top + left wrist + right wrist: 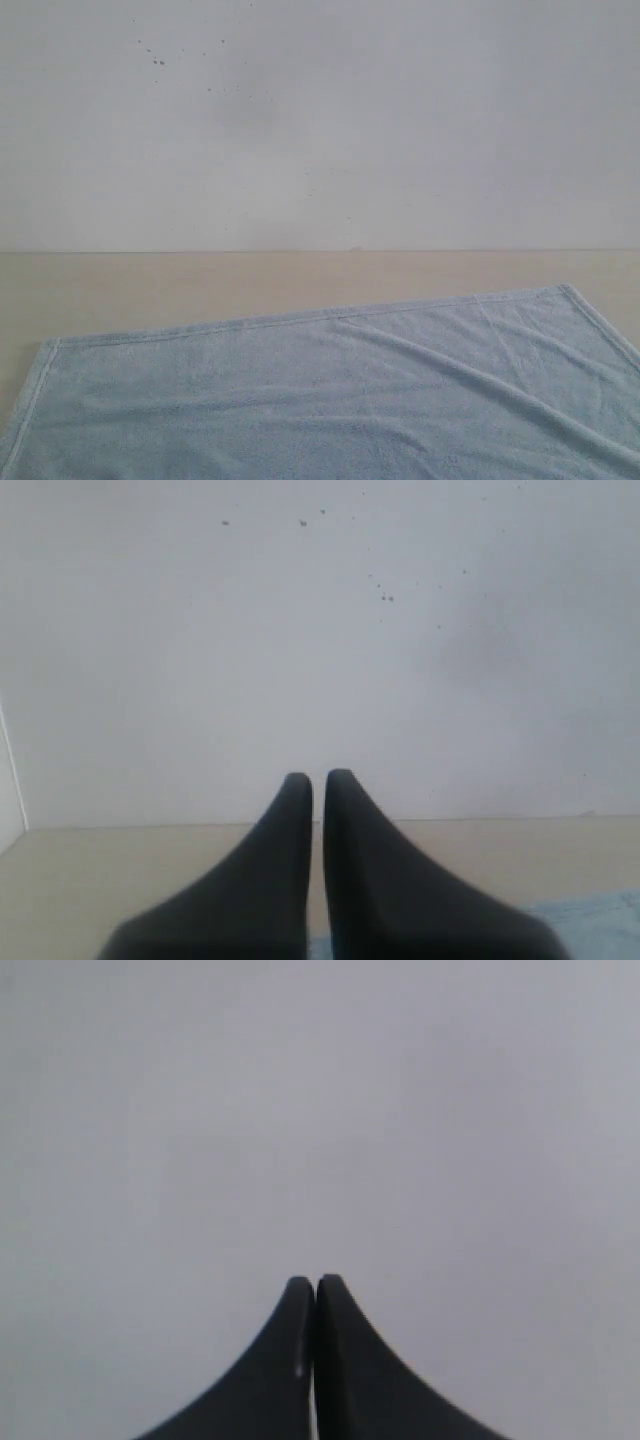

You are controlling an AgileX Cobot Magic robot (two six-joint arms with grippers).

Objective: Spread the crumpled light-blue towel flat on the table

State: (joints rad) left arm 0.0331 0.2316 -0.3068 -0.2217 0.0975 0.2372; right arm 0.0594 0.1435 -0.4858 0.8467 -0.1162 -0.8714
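Note:
The pale-blue towel (330, 400) lies spread out on the beige table (200, 285), filling the near part of the exterior view, with a few soft creases toward the right and its hemmed far edge slanting up to the right. Neither gripper shows in the exterior view. In the left wrist view my left gripper (318, 778) is shut, with a thin slit between its black fingers and nothing in it; it is raised above the table, and a corner of the towel (600, 925) shows below. My right gripper (316, 1282) is shut and empty, facing only the wall.
A white wall (320, 120) with small dark specks rises behind the table's far edge. A strip of bare table runs between the towel's far hem and the wall. A white vertical edge (10, 780) stands at the side of the left wrist view.

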